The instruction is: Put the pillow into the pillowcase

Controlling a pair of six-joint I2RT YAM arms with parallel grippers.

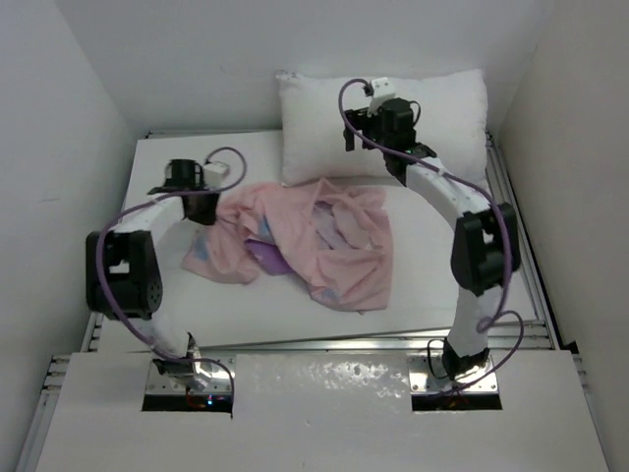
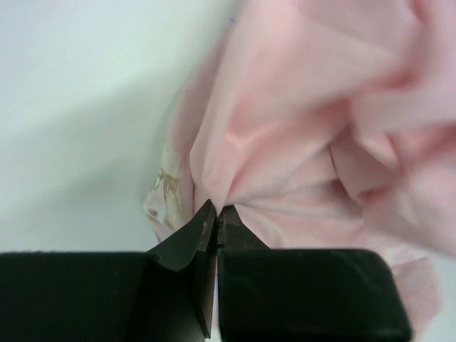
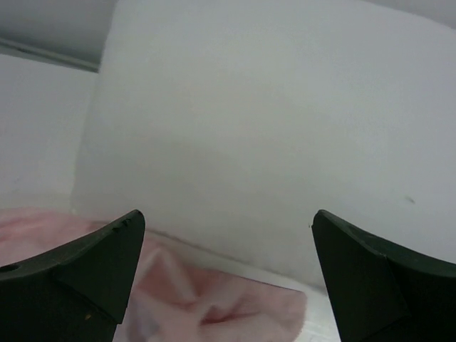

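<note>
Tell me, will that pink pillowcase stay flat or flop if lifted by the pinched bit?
Probably flop: the pillowcase lies crumpled in soft folds, so it looks limp. Likely light, since thin cloth bunches easily where the left end effector pinches it. The rest would probably trail below.

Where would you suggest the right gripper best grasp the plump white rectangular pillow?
Probably the near long edge of the white pillow, from above on the pale pink fabric pillowcase side: that edge faces the right gripper and looks thinner than the plump middle.
</note>
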